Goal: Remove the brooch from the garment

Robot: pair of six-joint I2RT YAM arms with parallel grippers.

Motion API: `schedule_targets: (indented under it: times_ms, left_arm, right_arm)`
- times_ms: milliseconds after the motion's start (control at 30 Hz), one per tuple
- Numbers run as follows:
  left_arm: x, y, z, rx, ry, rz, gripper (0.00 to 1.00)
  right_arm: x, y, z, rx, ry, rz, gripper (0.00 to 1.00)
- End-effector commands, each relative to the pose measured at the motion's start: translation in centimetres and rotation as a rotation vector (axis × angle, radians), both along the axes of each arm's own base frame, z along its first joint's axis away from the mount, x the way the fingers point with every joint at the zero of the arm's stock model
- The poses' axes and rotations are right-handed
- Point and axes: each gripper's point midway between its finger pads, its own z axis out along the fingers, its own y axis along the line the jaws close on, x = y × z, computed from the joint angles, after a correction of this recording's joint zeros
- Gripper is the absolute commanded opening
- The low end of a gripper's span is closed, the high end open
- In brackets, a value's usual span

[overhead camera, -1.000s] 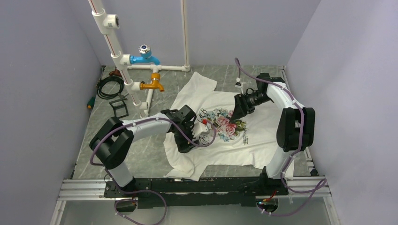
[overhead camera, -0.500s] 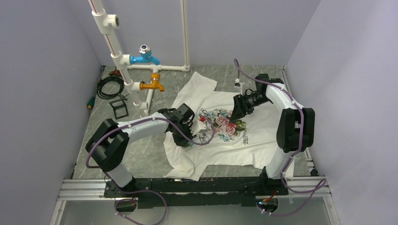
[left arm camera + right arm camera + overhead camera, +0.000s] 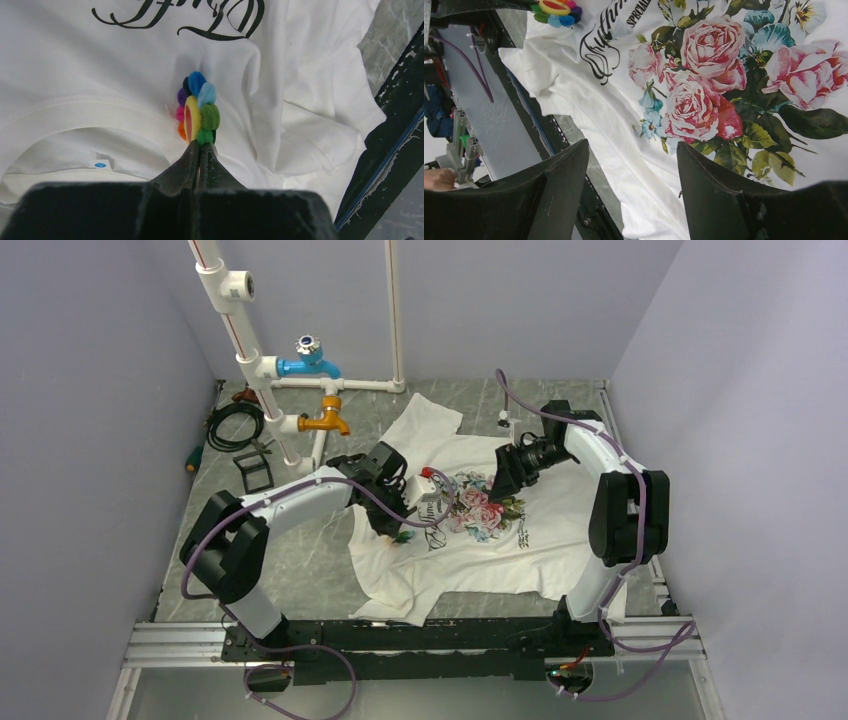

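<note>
Item: flower-shaped rainbow brooch [image 3: 196,112], centre of the left wrist view, standing edge-on against the white T-shirt [image 3: 100,60], below the black cursive lettering. Left gripper [image 3: 201,147]: jaws pinched tight on the brooch's lower petals. Right gripper [image 3: 633,150]: jaws wide apart, holding nothing, over the rose print. Handling note: I'd pull slowly, straight off the cloth, while the free gripper pins the fabric nearby.

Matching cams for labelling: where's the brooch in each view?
Top external: brooch just left of centre, on the left part of the T-shirt.
Left wrist: brooch at centre frame, pinched by the left gripper.
Right wrist: brooch in the top-left corner.
Shared landmark: the black cursive lettering beside it, tiny in the top view.
</note>
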Motion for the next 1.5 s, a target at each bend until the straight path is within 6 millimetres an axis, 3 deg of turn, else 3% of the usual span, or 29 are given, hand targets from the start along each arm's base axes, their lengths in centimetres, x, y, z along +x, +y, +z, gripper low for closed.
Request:
schedule_targets:
  times_ms: [0,333,600,833,1100,1467]
  left_arm:
    - [0.6,-1.1,1.1,-0.056,-0.005,-0.023,0.0]
    - [-0.3,-0.5,1.2,-0.1,-0.014,-0.062,0.0]
    - [0.8,-0.2,1.9,-0.156,0.036,0.013,0.0]
    - [0.9,-1.0,3.0,-0.192,0.065,-0.004,0.0]
    - [0.9,-1.4,3.2,-0.212,0.13,-0.012,0.0]
    - [1.3,-2.1,2.7,-0.231,0.238,0.009,0.0]
  right_arm:
    - [0.1,0.3,1.4,0.02,-0.068,0.011,0.68]
    - [-0.4,1.8,1.2,0.082,-0.047,0.002,0.66]
    - [-0.7,3.4,1.7,0.15,-0.1,0.016,0.64]
    - [-1.2,5.9,3.6,0.26,-0.399,0.083,0.65]
    - [-2.9,9.5,4.1,0.288,-0.799,0.241,0.57]
    - [-6.6,12.1,1.4,0.244,-1.102,0.441,0.53]
